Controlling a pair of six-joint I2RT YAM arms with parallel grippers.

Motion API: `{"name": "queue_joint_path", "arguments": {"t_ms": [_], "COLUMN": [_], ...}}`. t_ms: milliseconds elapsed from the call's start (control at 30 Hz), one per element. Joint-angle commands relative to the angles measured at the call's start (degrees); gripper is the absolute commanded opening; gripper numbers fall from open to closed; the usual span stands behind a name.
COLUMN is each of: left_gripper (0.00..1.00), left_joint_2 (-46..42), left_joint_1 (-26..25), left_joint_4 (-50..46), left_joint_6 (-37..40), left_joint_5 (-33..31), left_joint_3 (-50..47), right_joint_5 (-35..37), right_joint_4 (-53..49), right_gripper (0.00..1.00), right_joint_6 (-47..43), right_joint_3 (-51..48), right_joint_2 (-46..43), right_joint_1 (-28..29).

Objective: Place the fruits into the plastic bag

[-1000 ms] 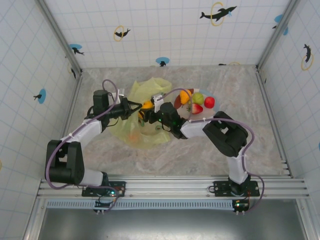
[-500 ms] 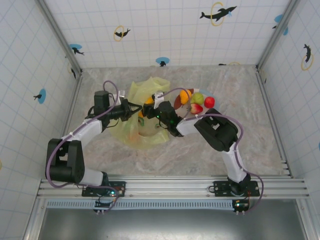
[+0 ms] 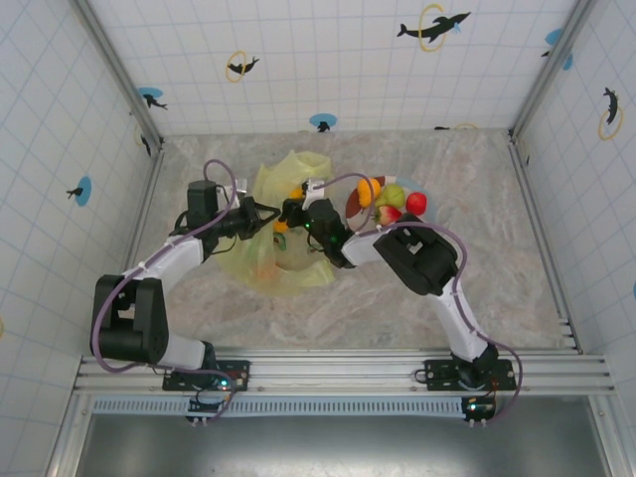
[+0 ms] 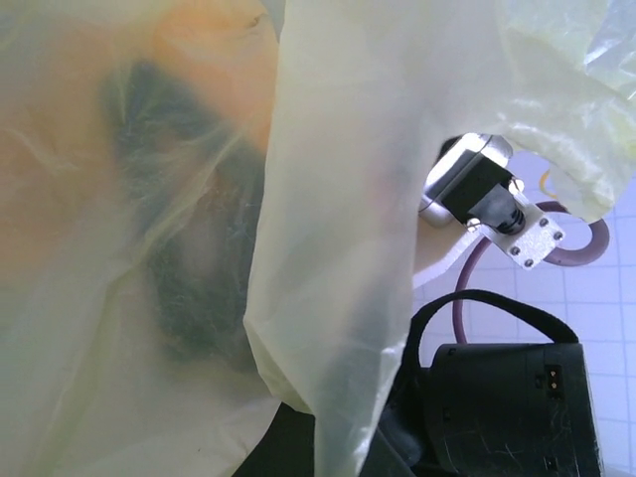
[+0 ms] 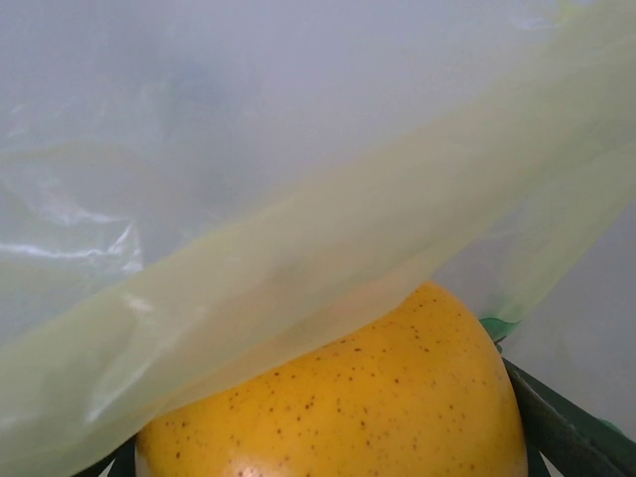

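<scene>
both busy: left gripper (image 3: 266, 216) pinches the plastic bag (image 3: 296, 270), right gripper (image 3: 289, 213) carried its orange fruit (image 5: 338, 397) deeper.

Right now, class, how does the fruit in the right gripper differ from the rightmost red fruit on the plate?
The gripped fruit is speckled yellow-orange; the rightmost red fruit is red. The gripped fruit hangs at the plastic bag; the red fruit lies on the plate. Both are rounded.
</scene>
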Motion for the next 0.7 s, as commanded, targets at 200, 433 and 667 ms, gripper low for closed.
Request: {"name": "queue_joint_path", "arguments": {"t_ms": [200,433,667], "left_gripper": [0.00,0.00,0.00], "left_joint_2": [0.53,0.89,0.96], "left_joint_1": [0.50,0.41,0.45], "left_joint_4": [-0.91,-0.99,-1.09], "left_joint_6": [1.64,1.50,1.45], "left_joint_5": [-0.23,0.00,0.08], "left_joint_3": [0.12,0.19,0.31], "right_joint_5": [3.57,3.94,3.52], "right_joint_4": [-3.16,-12.23,-17.97], "right_gripper": [0.80,0.84,0.93], "right_joint_6": [7.50,9.43,9.68], "right_joint_3": [9.01,17.17,20.05], "right_joint_2": [6.43,10.13,10.52], "right_joint_1": [0.38,0.23,0.12]}}
